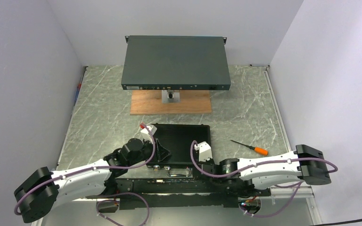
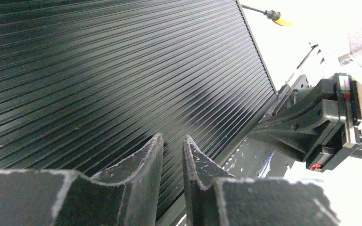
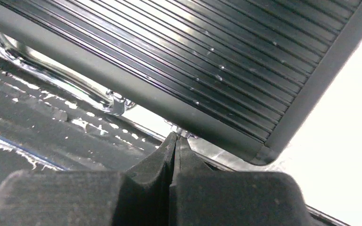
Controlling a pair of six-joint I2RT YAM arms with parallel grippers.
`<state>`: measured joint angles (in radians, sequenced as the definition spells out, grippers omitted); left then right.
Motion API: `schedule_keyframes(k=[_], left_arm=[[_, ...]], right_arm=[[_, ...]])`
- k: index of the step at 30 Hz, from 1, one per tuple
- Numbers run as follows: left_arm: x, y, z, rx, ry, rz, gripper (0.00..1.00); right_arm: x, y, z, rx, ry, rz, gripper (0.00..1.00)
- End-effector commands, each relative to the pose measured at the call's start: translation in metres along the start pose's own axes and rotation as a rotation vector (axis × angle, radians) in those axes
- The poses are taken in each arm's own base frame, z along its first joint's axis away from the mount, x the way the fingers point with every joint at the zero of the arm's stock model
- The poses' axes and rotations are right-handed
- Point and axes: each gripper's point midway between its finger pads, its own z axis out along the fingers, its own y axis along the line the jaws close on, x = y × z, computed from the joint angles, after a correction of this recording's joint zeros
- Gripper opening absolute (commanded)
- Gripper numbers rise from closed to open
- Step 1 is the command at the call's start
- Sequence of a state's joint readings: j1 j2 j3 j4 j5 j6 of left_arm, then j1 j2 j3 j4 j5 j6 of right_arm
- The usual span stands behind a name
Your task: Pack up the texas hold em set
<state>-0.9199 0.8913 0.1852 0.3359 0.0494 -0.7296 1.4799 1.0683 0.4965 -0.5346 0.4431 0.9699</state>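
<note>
The case [image 1: 181, 141] lies flat and closed on the table [image 1: 103, 108], just ahead of both arm bases, with its handle [image 1: 179, 172] on the near side. No chips, cards or dice show outside it, so what seems left is fastening the front edge.

Your right tool [image 3: 174, 139] is clenched, fingers pressed together with nothing between them. Its tip is touching or just short of a small bit of chrome [image 3: 183, 133] under the lid's front lip, near the right corner. I take that for the right latch, though the view is too tight to be sure. Your left tool [image 2: 172, 141] sits low over the ribbed lid, jaws a little apart and empty. Whether it presses on the lid I cannot tell.

Here is what could go wrong:
- **Sliding:** Push the latch with that closed tip and the case may slide away across the smooth table, since nothing backs it. A firm hold-down from the left tool would guard against that.
- **Missed catch:** If the left tool presses off-centre, the lid may bow and the latch miss its catch.
- **Slipping tip:** The narrow tip could slip off the chrome and wedge under the lip or behind the handle.
- **Shove to the right:** This would send the case towards the screwdriver [image 1: 252, 148], which lies near its right side.
- **Left latch:** I cannot see it, so do not assume it is shut.
</note>
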Motion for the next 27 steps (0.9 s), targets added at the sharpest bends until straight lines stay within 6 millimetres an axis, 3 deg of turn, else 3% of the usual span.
schedule_keyframes(k=[1,3,8,11,14,17,21,27], left_arm=[[0.031,0.025,-0.008,-0.099,0.117,0.012,0.28],[0.027,0.022,-0.009,-0.094,0.113,0.014,0.29],[0.000,0.007,-0.020,-0.087,0.044,0.009,0.39],[-0.016,0.014,-0.033,-0.167,0.004,0.014,0.42],[-0.014,0.028,-0.040,-0.218,-0.020,-0.008,0.42],[0.001,0.045,-0.039,-0.256,-0.009,-0.047,0.35],[0.019,0.065,-0.044,-0.322,0.014,-0.083,0.26],[0.022,0.074,-0.056,-0.363,-0.003,-0.095,0.12]], right_arm=[[-0.034,-0.013,-0.008,0.155,-0.180,0.047,0.00],[-0.034,-0.014,-0.013,0.190,-0.170,0.050,0.00],[-0.060,0.061,-0.035,-0.140,-0.207,-0.036,0.00],[-0.082,0.106,-0.049,-0.345,-0.245,-0.045,0.00],[-0.098,0.134,-0.051,-0.422,-0.284,-0.108,0.08],[-0.111,0.153,-0.042,-0.468,-0.298,-0.156,0.09],[-0.123,0.177,-0.036,-0.599,-0.353,-0.193,0.00],[-0.125,0.207,-0.017,-0.645,-0.357,-0.307,0.00]])
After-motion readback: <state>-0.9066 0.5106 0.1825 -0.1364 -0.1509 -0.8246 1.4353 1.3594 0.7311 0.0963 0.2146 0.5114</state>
